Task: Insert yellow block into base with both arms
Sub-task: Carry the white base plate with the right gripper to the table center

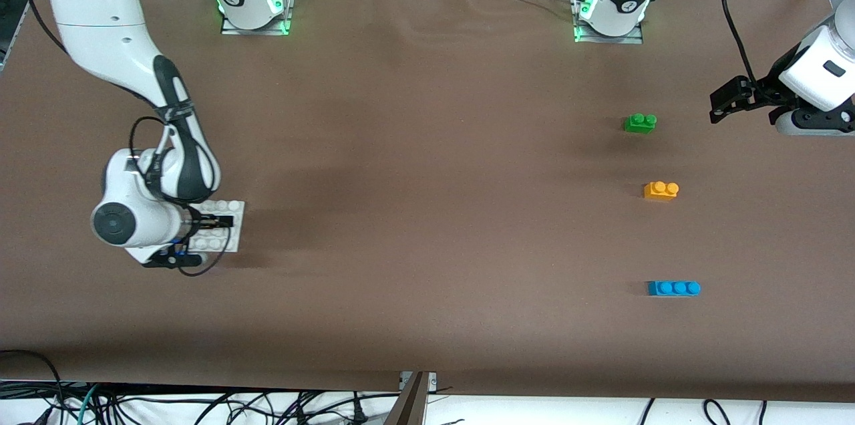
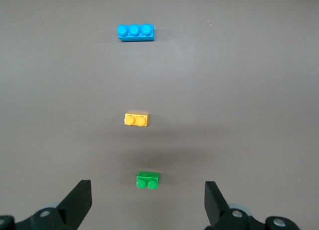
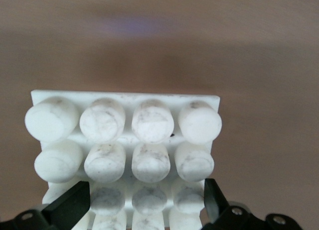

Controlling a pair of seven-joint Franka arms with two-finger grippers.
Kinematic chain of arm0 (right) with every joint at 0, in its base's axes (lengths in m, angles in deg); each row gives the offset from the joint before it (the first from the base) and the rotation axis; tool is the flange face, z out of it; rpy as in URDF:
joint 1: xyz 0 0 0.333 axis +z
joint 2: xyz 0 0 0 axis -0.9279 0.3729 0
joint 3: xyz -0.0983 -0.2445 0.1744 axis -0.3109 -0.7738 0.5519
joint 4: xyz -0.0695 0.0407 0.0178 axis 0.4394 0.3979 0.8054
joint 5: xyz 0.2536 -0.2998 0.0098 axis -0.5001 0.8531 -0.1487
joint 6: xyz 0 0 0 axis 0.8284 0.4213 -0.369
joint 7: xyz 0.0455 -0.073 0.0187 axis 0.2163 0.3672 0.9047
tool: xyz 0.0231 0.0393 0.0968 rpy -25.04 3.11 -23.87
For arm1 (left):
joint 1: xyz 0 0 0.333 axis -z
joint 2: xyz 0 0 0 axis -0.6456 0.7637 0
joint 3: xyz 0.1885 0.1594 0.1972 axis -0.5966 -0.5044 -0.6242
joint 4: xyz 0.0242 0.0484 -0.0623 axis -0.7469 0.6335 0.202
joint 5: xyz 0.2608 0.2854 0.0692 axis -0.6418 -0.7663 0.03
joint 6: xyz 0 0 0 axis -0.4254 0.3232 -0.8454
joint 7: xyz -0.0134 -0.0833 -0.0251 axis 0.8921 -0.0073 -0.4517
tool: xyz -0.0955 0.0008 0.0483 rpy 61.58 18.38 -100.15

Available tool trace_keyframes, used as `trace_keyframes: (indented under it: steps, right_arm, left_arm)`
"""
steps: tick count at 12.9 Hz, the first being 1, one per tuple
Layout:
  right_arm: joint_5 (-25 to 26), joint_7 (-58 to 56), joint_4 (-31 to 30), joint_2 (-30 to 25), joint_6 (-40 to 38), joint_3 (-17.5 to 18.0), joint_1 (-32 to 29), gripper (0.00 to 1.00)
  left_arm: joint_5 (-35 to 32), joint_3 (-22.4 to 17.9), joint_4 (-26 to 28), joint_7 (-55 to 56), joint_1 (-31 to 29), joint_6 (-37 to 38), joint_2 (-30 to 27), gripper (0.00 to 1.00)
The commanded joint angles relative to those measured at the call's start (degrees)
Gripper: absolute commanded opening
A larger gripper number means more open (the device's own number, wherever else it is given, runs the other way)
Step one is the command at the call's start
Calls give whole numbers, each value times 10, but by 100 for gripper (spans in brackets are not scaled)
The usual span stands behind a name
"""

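The yellow block [image 1: 660, 190] lies on the brown table toward the left arm's end, between a green brick and a blue brick. It also shows in the left wrist view [image 2: 136, 119]. The white studded base [image 1: 234, 238] lies toward the right arm's end. My right gripper [image 1: 212, 228] is low over the base, open, with its fingers astride the base's studs [image 3: 147, 210]. My left gripper [image 1: 718, 107] is open and empty, in the air over the table near the green brick [image 2: 148, 200].
The green two-stud brick [image 1: 640, 123] lies farther from the front camera than the yellow block. The blue three-stud brick [image 1: 673, 288] lies nearer. Both show in the left wrist view, green [image 2: 148, 180] and blue [image 2: 135, 32].
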Motion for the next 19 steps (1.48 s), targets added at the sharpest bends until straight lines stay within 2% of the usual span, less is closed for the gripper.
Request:
trace_keyframes:
  steps: [1,4,8,14,19]
  right_arm:
    - [-36,20,2,28,34,8,44,100]
    - [-78,67,13,28,34,24,88,100]
    - [-78,171,28,28,37,26,164,100]
    - [-79,269,37,37,112,27,264,100]
    - [-79,353,92,77,120,27,323,100]
  left_arm:
    - [-11,-1,-16,-7,1,13,6,100]
    - [-12,-1,-16,-8,1,13,6,100]
    - [-11,0,-16,-7,1,13,6,100]
    - [-11,0,-16,-7,1,13,6,100]
    - [-11,0,-16,-7,1,13,6,100]
